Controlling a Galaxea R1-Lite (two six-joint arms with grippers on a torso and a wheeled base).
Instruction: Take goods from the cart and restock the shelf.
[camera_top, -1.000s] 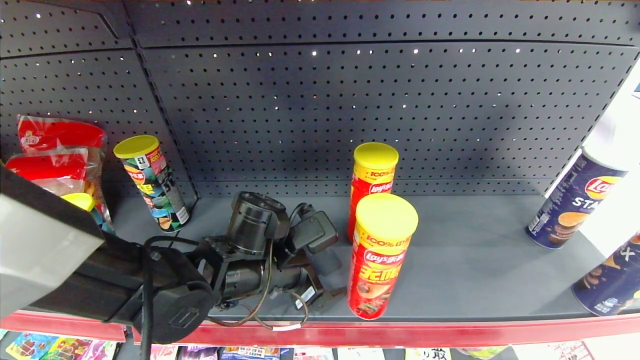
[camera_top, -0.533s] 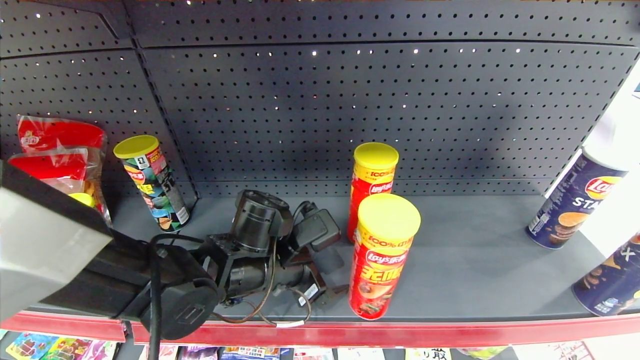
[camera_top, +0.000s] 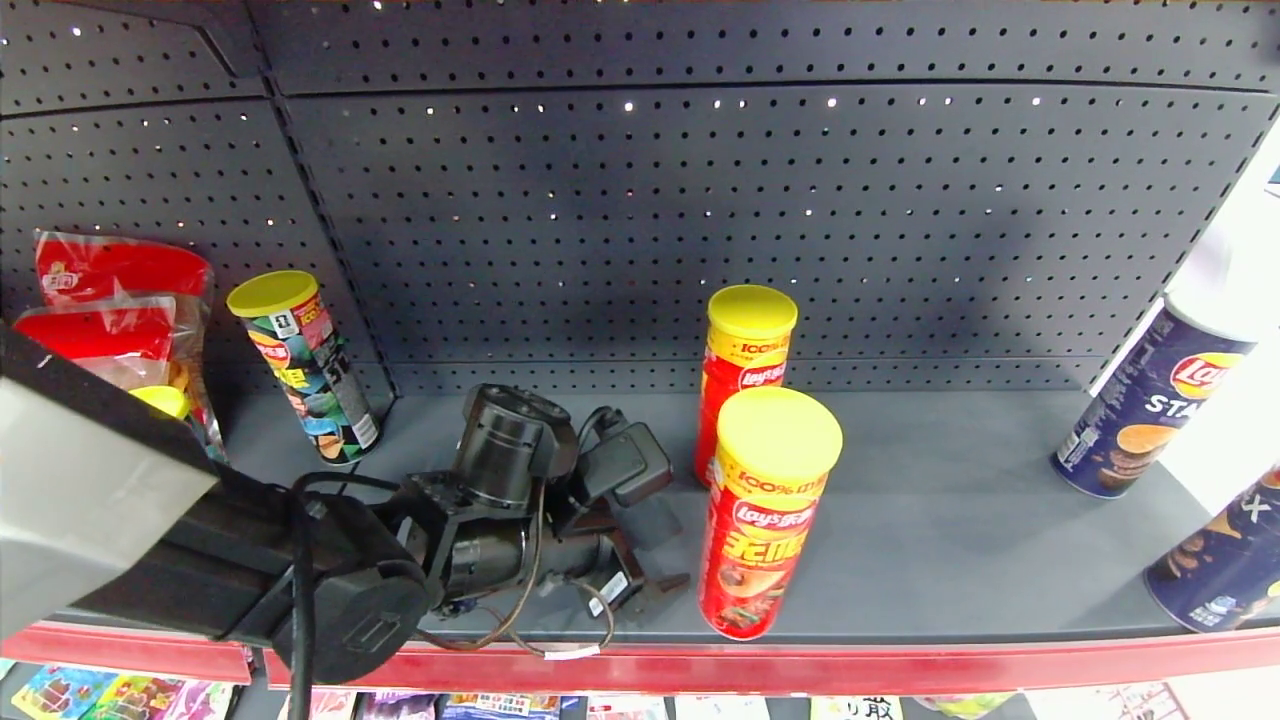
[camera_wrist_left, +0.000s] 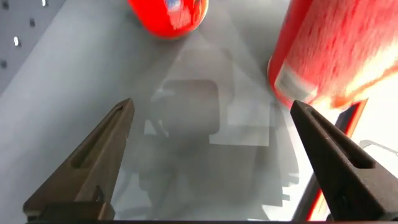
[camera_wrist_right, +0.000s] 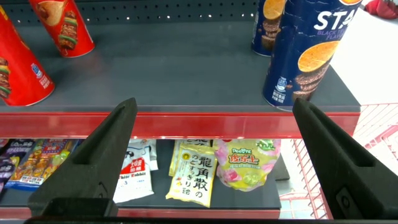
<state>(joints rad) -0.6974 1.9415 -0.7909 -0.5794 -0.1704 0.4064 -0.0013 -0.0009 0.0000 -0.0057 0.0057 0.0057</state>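
Two red chip cans with yellow lids stand on the grey shelf (camera_top: 950, 520), the front can (camera_top: 765, 520) near the red edge and the rear can (camera_top: 745, 370) behind it. My left gripper (camera_top: 665, 550) lies low on the shelf just left of the front can, open and holding nothing. In the left wrist view the left gripper (camera_wrist_left: 212, 104) has its fingers spread wide over bare shelf, the front can (camera_wrist_left: 336, 50) stands close by one fingertip and the rear can (camera_wrist_left: 168, 12) farther off. My right gripper (camera_wrist_right: 216, 102) is open in front of the shelf edge.
A patterned can (camera_top: 305, 365) and red snack bags (camera_top: 110, 300) stand at the shelf's left. Two dark blue cans (camera_top: 1150, 400) (camera_top: 1225, 560) stand at the right. Open shelf lies between the red and blue cans. Packets (camera_wrist_right: 242, 165) fill the shelf below.
The left gripper edged toward the front red can, then drew back a little. The front can's top has shifted slightly to the right.
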